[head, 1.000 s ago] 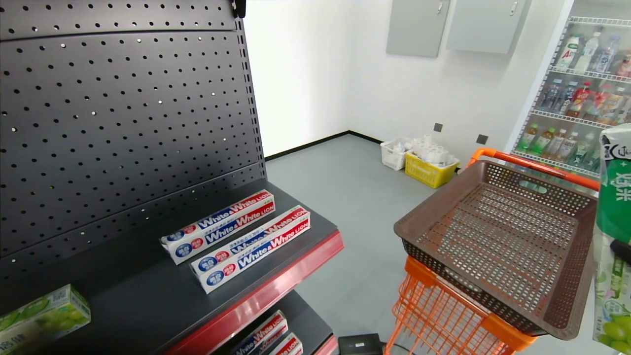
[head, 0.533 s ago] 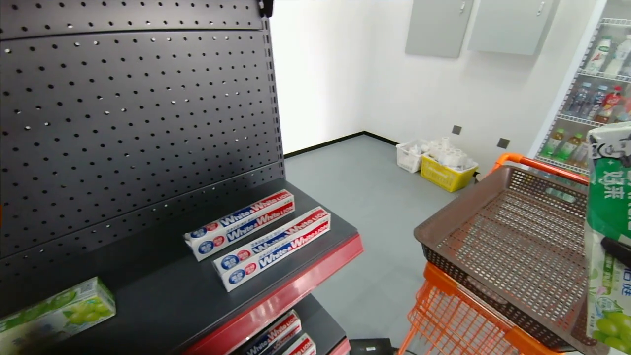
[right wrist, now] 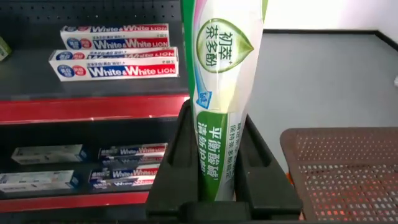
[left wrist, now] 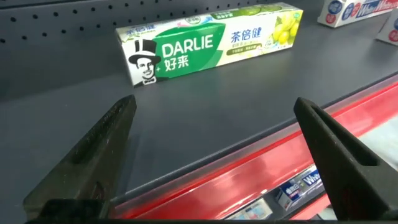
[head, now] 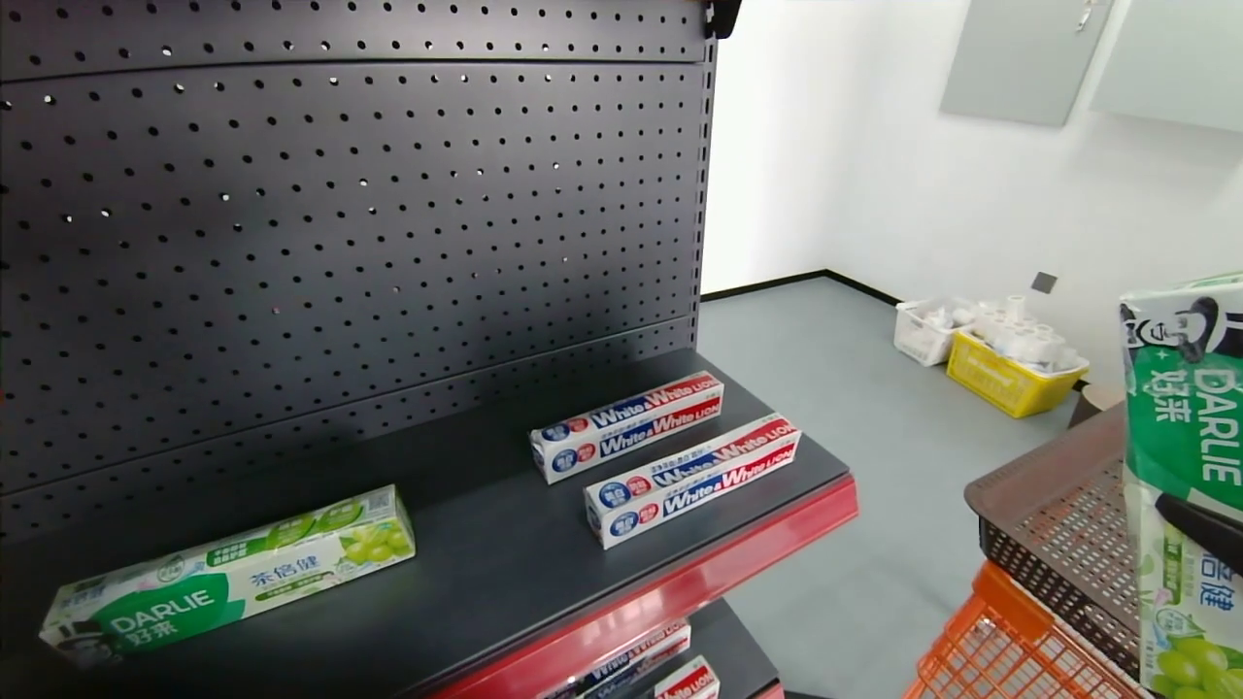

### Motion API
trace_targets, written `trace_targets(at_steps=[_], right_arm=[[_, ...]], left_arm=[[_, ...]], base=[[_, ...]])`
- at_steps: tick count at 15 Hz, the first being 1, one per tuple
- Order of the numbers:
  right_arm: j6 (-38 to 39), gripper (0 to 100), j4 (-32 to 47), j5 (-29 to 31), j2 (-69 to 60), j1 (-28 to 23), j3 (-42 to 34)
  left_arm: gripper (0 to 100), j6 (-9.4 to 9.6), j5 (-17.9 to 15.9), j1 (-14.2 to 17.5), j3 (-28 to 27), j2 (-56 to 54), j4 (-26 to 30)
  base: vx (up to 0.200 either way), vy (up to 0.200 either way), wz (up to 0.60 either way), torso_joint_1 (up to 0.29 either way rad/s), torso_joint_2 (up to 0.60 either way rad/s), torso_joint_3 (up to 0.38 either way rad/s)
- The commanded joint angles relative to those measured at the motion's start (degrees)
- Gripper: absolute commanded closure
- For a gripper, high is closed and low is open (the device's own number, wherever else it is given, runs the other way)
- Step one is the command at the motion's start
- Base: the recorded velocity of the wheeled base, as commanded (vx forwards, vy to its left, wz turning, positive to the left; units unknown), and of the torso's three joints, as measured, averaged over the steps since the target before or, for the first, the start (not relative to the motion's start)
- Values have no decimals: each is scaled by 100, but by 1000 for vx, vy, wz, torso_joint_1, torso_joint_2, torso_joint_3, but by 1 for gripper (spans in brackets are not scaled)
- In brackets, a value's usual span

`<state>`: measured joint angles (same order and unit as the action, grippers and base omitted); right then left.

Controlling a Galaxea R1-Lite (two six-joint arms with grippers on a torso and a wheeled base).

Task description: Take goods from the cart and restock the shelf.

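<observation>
Clamping a green toothpaste box point(right wrist: 224, 62) between its two black fingers, the right gripper point(right wrist: 219, 155) holds the carton upright, with the middle of the carton between the pads and its two ends sticking out above and below them. In the head view this held carton point(head: 1185, 466) stands at the robot's far right, in front of the brown basket point(head: 1049, 505) that sits on top of the orange cart point(head: 991, 641).

The left gripper point(left wrist: 217, 168) is spread wide with nothing between its fingers, and it hangs above the front of the shelf point(head: 486, 573), near the red front edge point(head: 699, 582). Beyond it a second green box point(left wrist: 211, 40) lies flat on the dark shelf board, lengthwise along the shelf and towards the robot's left.

Farther right on the same board lie two white toothpaste boxes, the rear one point(head: 626, 427) and the front one point(head: 691, 481). They lie flat and parallel, just beside each other, and well apart from the second green box. A black pegboard point(head: 340, 243) rises behind the board.

Below the red edge, a lower shelf point(right wrist: 37, 202) carries more toothpaste cartons point(right wrist: 130, 152) lying flat. On the grey floor by the far wall stand a yellow bin point(head: 1015, 383) and a white bin point(head: 927, 335), which touch each other.
</observation>
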<state>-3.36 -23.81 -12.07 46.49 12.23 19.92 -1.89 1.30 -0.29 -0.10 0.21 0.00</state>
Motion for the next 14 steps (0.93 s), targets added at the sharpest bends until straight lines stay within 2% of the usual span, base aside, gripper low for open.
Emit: trace_targets(at_steps=[1,7,14], right_arm=[[2,100,-1,-15,-9,8,-14],[-24,100,-10,-6,-141,17,-217],[-15,100,-10,-15,-211,25,-278]], left_arm=[[0,-4,1,-6,1,6,0],[0,-4,1,-6,1,-3,0],[0,-4,1,-6,1,6,0]], base=[[0,0,0,0,0,0],[0,0,0,0,0,0],[0,0,600,3,2,3]])
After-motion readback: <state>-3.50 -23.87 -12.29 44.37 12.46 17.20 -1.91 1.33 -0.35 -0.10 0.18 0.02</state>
